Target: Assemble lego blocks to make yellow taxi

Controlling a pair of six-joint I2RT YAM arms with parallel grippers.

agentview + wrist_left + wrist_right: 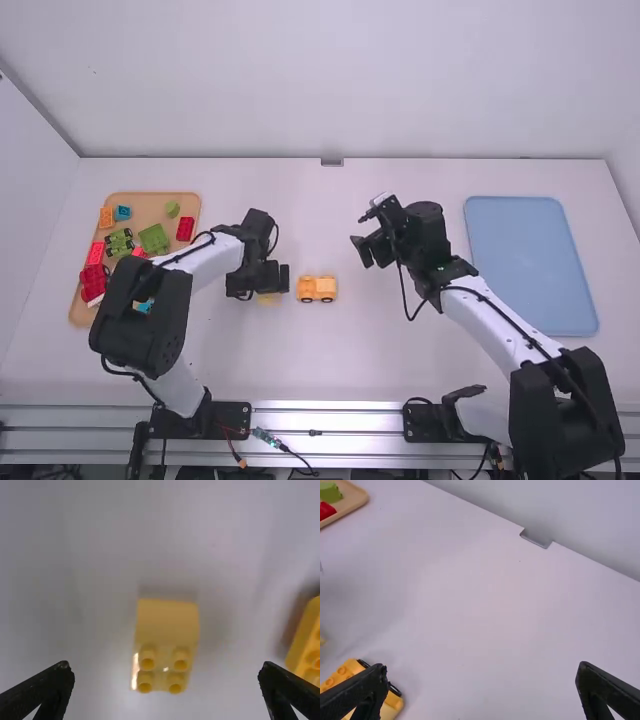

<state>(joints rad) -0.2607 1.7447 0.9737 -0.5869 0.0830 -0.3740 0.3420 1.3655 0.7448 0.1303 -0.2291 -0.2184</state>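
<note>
Overhanging yellow block (167,620), left tool (259,282) clears side edges.

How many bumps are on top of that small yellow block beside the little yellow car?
4 bumps: two rows of two, all at one end of the block. Its other end is smooth.

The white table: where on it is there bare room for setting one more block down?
Bare table lies beyond the wheeled yellow piece, between left hand and right hand, toward the far wall. It is crowded around the left hand, with the yellow block under it, and on the wooden tray.
</note>
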